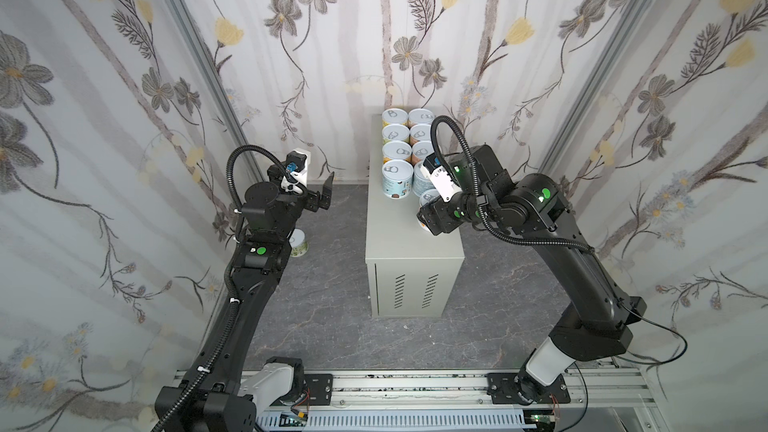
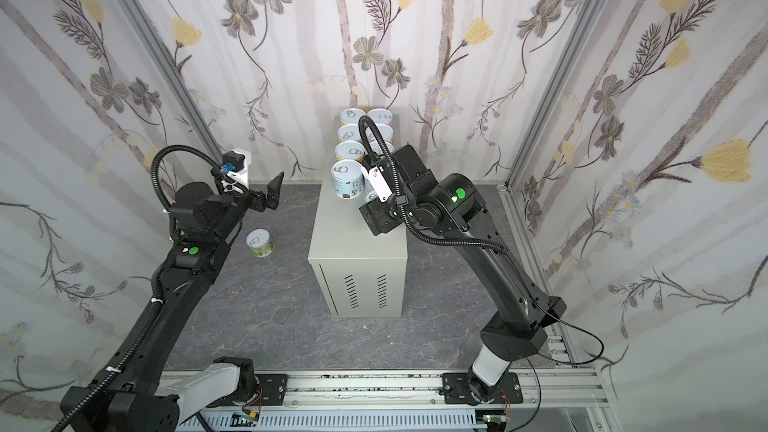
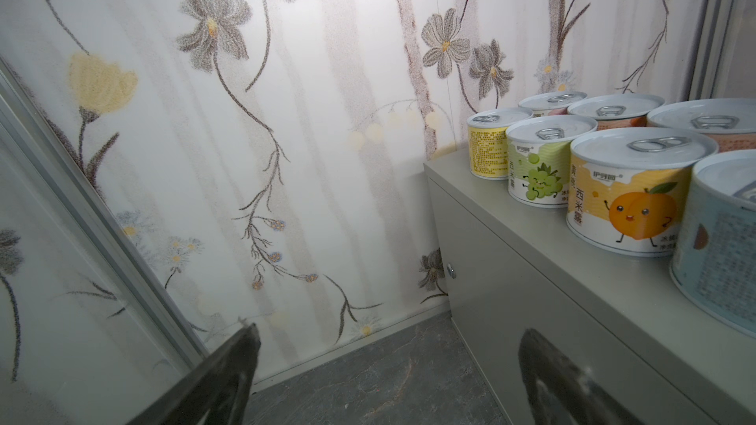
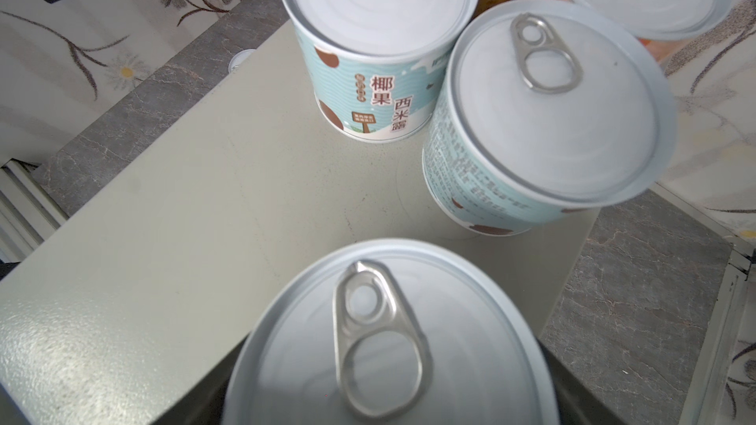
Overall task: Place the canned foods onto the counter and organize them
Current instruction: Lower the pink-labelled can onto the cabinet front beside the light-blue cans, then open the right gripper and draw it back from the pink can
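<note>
When reaching with wide-open left gripper (image 3: 388,335), hold floor can (image 2: 259,243) by its hard, slippery sides; cannot tell about right gripper (image 4: 390,396)

The grey-beige worktop (image 1: 409,238), standing on the dark marbled floor (image 1: 332,326) at centre frame in both top views, carries two adjacent columns of upright cans (image 1: 397,180) across its upper part, while a single can (image 2: 260,244) stands on the floor at centre left.

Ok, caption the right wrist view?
Silver pull-tab lid of a round can up close; two light-blue-labelled cans stand beyond on the grey-beige metal counter.
</note>
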Robot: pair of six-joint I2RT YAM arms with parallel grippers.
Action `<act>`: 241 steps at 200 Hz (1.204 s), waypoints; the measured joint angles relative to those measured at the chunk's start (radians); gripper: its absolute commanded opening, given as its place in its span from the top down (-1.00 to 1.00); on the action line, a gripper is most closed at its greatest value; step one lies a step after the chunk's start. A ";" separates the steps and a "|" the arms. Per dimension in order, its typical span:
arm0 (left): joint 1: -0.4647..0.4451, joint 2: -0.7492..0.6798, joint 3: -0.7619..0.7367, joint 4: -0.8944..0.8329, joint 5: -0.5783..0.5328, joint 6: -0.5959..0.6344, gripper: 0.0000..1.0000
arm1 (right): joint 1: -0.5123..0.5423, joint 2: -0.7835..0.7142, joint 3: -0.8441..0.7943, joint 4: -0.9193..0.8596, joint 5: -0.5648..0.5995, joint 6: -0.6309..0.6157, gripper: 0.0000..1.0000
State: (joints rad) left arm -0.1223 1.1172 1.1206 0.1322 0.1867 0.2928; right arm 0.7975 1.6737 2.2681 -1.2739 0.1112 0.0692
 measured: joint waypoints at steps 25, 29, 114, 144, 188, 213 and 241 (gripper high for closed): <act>0.000 0.000 0.000 0.000 0.000 0.002 -1.00 | 0.001 -0.028 -0.043 0.028 0.000 -0.009 -0.93; 0.000 0.000 0.000 0.000 0.001 0.003 -1.00 | 0.001 -0.036 -0.054 0.035 0.000 -0.010 -0.93; 0.000 0.006 0.003 0.000 0.001 0.017 -1.00 | 0.002 -0.489 -0.710 0.494 -0.037 0.001 -0.90; 0.000 0.008 0.003 0.000 0.027 0.022 -1.00 | 0.013 -0.620 -0.941 0.690 -0.034 0.002 -0.79; 0.000 0.010 0.000 0.000 0.056 0.027 -1.00 | 0.014 -0.696 -1.091 0.936 -0.006 0.002 -0.72; 0.000 0.013 0.000 -0.001 0.093 0.025 -1.00 | 0.014 -0.686 -1.105 1.008 -0.007 0.000 -0.72; 0.000 0.018 0.000 -0.001 0.121 0.024 -1.00 | 0.014 -0.679 -1.117 1.059 0.001 -0.010 -0.70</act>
State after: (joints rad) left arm -0.1226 1.1351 1.1206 0.1314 0.3080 0.3172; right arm 0.8112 0.9951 1.1515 -0.2153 0.1123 0.0593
